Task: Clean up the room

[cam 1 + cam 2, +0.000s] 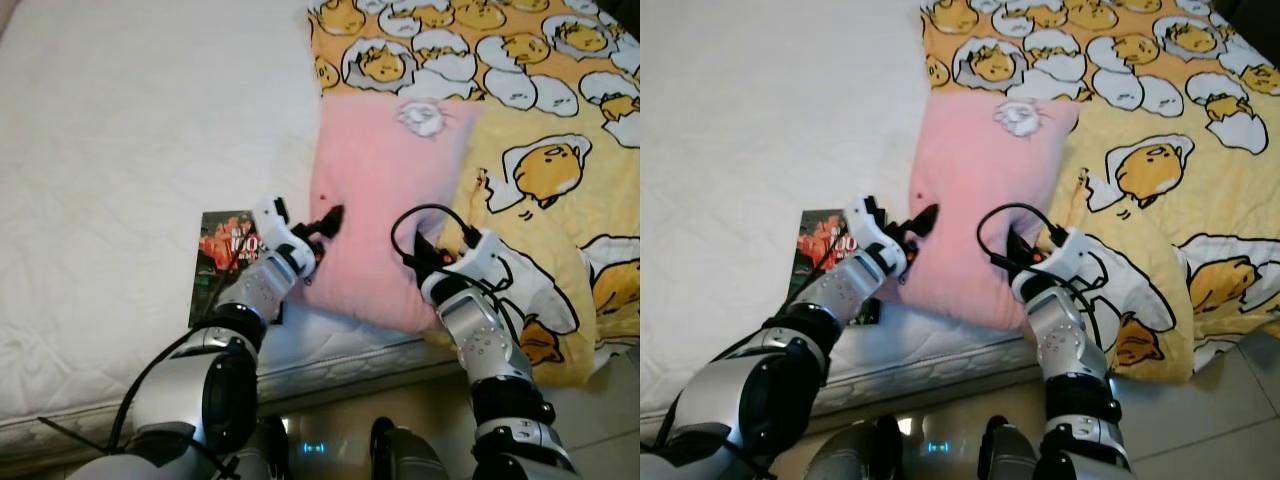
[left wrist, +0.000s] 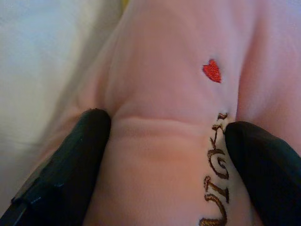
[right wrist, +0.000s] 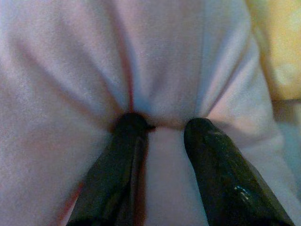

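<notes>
Tiled floor [image 1: 1230, 400] runs along the near edge of the bed [image 1: 120, 150], whose white mattress extends away from the robot.

Nearest the robot, both silver arms reach forward over the mattress edge. A magazine [image 1: 222, 250] with a dark cover and red print lies flat on the white sheet near the bed's edge, partly under the left forearm.

Left gripper [image 1: 322, 228]: positioned at the left side of the pink pillow [image 1: 385, 190], near its lower corner. In the left wrist view, the two black fingers [image 2: 70, 165] stand apart with a raised fold of pink fabric between them, both pressing into the pillow [image 2: 164, 94]. A small red embroidered heart [image 2: 212, 71] and a line of brown embroidered script [image 2: 216, 179] lie on the fabric just beside the fold.

Right gripper [image 1: 425, 252]: positioned at the pillow's near right edge. In the right wrist view, its fingers [image 3: 122, 165] are close together and pinch a narrow gather of pink fabric [image 3: 160, 70], with creases radiating from the grip point. A black cable [image 1: 420, 215] loops above this wrist.

The pillow is held up above the bed by both grippers. Its right side and far end are held above a yellow blanket [image 1: 540, 170] printed with egg-yolk cartoon figures. A white embroidered patch [image 1: 423, 117] sits at the pillow's far end.

The blanket covers the right part of the bed to the far side, and its near corner hangs over the mattress edge toward the floor.
</notes>
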You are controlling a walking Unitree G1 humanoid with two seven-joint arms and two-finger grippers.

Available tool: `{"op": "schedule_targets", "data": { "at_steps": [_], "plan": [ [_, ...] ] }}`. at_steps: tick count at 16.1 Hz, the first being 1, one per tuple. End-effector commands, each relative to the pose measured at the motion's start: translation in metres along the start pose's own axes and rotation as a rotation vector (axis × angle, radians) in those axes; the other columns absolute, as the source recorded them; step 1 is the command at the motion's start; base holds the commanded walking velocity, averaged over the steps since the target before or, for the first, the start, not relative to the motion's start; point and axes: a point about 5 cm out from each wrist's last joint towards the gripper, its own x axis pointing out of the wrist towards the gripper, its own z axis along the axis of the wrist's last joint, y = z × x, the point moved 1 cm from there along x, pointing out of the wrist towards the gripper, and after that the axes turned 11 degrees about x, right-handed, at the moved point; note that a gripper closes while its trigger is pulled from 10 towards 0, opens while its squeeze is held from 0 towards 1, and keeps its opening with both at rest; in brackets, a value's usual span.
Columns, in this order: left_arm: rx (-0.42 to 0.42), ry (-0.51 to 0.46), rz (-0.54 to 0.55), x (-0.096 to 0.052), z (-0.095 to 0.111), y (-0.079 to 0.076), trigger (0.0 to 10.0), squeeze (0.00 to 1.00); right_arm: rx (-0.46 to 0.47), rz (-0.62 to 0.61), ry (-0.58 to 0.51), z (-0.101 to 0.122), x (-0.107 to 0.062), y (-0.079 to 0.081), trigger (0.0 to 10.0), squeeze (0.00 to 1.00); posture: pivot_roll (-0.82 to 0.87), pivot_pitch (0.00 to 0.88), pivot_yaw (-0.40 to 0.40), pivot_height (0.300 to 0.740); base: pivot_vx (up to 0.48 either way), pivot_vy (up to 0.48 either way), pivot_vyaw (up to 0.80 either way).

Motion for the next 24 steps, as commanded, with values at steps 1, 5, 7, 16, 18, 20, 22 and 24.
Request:
{"op": "schedule_targets", "data": {
  "at_steps": [1,5,7,16,18,20,22,24],
  "plan": [
    [-0.004,0.108,-0.065,0.003,-0.026,-0.015,10.0,0.00,0.027,-0.037,0.066,-0.015,-0.002,-0.007,10.0,0.00,-0.09,0.246,0.025,0.728,0.000,0.000,0.00],
    [0.304,0.253,-0.115,-0.008,-0.052,-0.005,10.0,0.00,0.005,-0.092,0.099,-0.015,-0.009,-0.026,10.0,0.00,-0.10,0.246,0.028,0.728,0.000,0.000,0.00],
    [0.395,0.312,-0.256,-0.013,-0.053,-0.007,10.0,0.00,-0.010,-0.095,0.136,-0.020,-0.010,-0.028,10.0,0.00,-0.09,0.237,0.023,0.728,0.000,0.000,0.00],
    [0.063,0.318,-0.319,-0.014,-0.082,-0.026,0.0,0.00,0.005,-0.091,0.155,-0.021,-0.007,-0.031,0.0,0.00,-0.10,0.231,0.010,0.728,0.000,0.000,0.00],
    [0.129,0.350,-0.349,-0.016,-0.089,-0.029,0.0,0.00,-0.002,-0.073,0.164,-0.019,-0.009,-0.031,0.0,0.00,-0.10,0.222,-0.002,0.728,0.000,0.000,0.00],
    [0.149,0.354,-0.353,-0.018,-0.089,-0.026,0.0,0.00,-0.011,-0.087,0.161,-0.014,-0.012,-0.037,0.0,0.00,-0.10,0.216,-0.012,0.728,0.000,0.000,0.00],
    [0.146,0.342,-0.345,-0.021,-0.090,-0.021,0.0,0.00,-0.026,-0.101,0.152,-0.011,-0.015,-0.041,0.0,0.00,-0.10,0.211,-0.022,0.728,0.000,0.000,0.00],
    [0.148,0.317,-0.317,-0.023,-0.087,-0.014,0.0,0.00,-0.082,-0.107,0.162,-0.010,-0.019,-0.044,0.0,0.00,-0.10,0.207,-0.035,0.728,0.000,0.000,0.00]
  ]
}}
